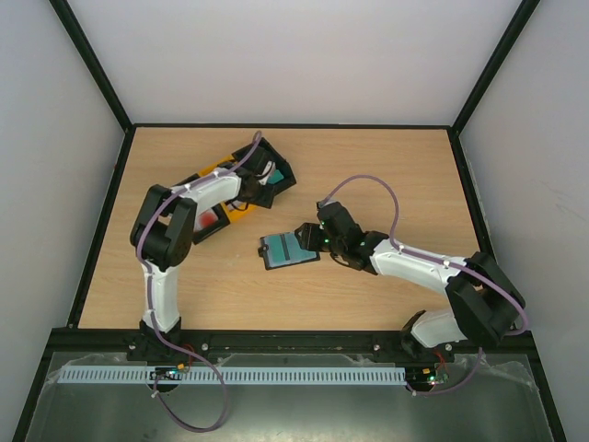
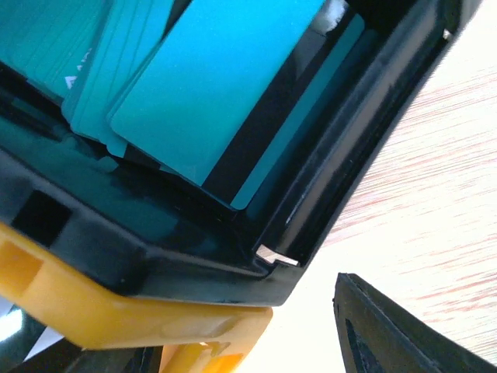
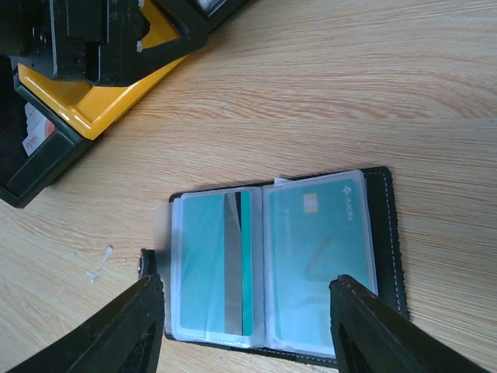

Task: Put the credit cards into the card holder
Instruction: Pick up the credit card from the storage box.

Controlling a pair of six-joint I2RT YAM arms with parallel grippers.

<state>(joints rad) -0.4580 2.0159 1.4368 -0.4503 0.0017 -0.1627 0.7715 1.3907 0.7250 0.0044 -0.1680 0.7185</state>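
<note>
As right (image 3: 245,330) hovers (wallet (image 3: 311,249)), left (image 1: 265,182) reaches.

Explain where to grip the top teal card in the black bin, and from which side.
Probably the top teal card's long edge by the dark stripe, from the black bin's wall side: it lies tilted on the pile, that edge overhanging.

Card holder (image 3: 388,233) open flat, prob. 2 teal cards (image 3: 318,256) inside
</note>
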